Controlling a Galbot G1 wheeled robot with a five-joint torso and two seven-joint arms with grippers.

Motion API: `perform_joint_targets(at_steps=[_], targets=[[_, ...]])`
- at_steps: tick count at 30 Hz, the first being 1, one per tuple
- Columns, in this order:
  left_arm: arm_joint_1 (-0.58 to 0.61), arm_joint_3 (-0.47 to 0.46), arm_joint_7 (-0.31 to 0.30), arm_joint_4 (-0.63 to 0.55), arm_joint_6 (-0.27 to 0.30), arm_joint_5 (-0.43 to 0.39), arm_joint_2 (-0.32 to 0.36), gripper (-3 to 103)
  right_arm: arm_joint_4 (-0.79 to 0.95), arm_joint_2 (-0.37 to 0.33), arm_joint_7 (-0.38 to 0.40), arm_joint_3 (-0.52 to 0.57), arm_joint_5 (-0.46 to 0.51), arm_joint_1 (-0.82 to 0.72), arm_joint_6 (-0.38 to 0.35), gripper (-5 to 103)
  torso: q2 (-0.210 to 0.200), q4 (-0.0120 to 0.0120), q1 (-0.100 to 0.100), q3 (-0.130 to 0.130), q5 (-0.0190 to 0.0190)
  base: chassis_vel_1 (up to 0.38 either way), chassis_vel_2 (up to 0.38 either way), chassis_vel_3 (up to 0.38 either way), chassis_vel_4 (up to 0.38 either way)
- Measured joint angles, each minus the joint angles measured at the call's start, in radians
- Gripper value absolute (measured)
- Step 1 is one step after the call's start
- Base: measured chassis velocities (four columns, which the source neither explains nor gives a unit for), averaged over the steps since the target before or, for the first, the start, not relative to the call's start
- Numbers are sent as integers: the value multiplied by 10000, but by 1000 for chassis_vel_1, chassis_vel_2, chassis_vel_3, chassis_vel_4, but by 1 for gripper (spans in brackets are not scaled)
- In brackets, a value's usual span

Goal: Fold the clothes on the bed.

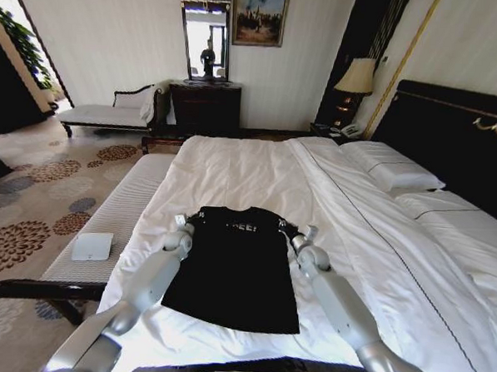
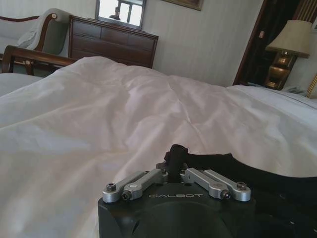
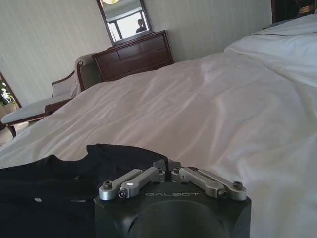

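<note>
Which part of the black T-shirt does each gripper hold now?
Left gripper pinches the T-shirt at its left sleeve; right gripper is closed on the right sleeve edge.

Open duvet (image 1: pixel 249 173) beyond T-shirt (image 1: pixel 240 269); pillows (image 1: pixel 391 170) well right, probably no obstacle.

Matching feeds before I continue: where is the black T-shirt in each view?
Head view: black T-shirt flat on the white duvet, between both arms.
Left wrist view: sleeve bunched at the left claw.
Right wrist view: sleeve beside the right claw.
Shared landmark: dark dresser.

Daylit room, lamp (image 1: pixel 357 77) glowing (corners dim), fisheye-bent edges.
</note>
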Motion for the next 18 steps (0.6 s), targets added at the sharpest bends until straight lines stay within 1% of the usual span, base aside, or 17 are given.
perform_joint_targets(at_steps=[3, 4, 9, 10, 13, 14, 16, 18], targets=[[826, -78, -3, -1016, -46, 73, 377, 3, 666, 55, -25, 321, -379, -964, 38, 1, 0, -1, -2, -2, 3, 0, 0, 0, 0], [826, -78, -3, -1016, -46, 73, 377, 3, 666, 55, -25, 321, -379, -964, 38, 1, 0, -1, -2, -2, 3, 0, 0, 0, 0], [1997, -215, 92, -2141, -257, 470, 839, 3, 1321, 488, -150, 898, -958, -2202, 207, 1, 0, 0, 0, -1, 0, 0, 0, 0, 0], [1997, -215, 92, -2141, -257, 470, 839, 3, 1321, 488, -150, 898, -958, -2202, 207, 1, 0, 0, 0, -1, 0, 0, 0, 0, 0], [2653, -362, 193, -2666, -380, 580, 1161, 3, 1945, 621, -213, 1161, -1122, -3134, 291, 1, 0, 0, 1, 0, 1, 0, 0, 0, 0], [2653, -362, 193, -2666, -380, 580, 1161, 3, 1945, 621, -213, 1161, -1122, -3134, 291, 1, 0, 0, 1, 0, 1, 0, 0, 0, 0], [2997, -517, 221, -2935, -473, 585, 1335, 3, 2346, 724, -271, 1331, -1385, -3701, 379, 1, 1, -3, -1, -1, 1, 0, 0, 0, 0], [3221, -627, 233, -3091, -548, 583, 1450, 3, 2642, 802, -272, 1448, -1427, -4015, 401, 1, 1, -1, -1, -2, 1, 0, 0, 0, 0]])
